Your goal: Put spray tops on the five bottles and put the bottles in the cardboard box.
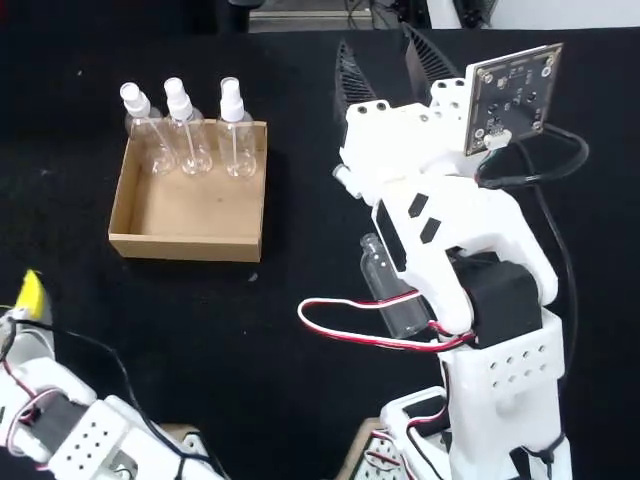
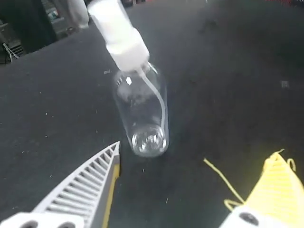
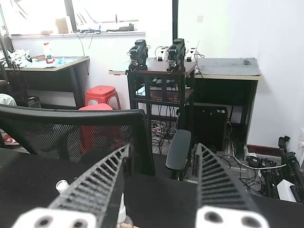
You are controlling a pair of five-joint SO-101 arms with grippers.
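Three clear bottles with white spray tops (image 1: 188, 130) stand along the far wall of the cardboard box (image 1: 185, 215). A capless clear bottle (image 1: 385, 285) lies on the black table, partly under the right arm. My right gripper (image 1: 380, 45) is raised beyond it, open and empty, its ribbed fingers (image 3: 102, 183) aimed over the table's far edge. One spray top (image 3: 61, 186) peeks beside them. My left gripper (image 2: 194, 152) is open just short of a capped bottle (image 2: 142, 109) standing upright. Its yellow fingertip (image 1: 30, 288) shows at the table's left edge.
The box floor in front of the three bottles is bare. Red and white cables (image 1: 350, 325) loop from the right arm over the table beside the capless bottle. An office chair (image 3: 85, 133) stands just past the far table edge.
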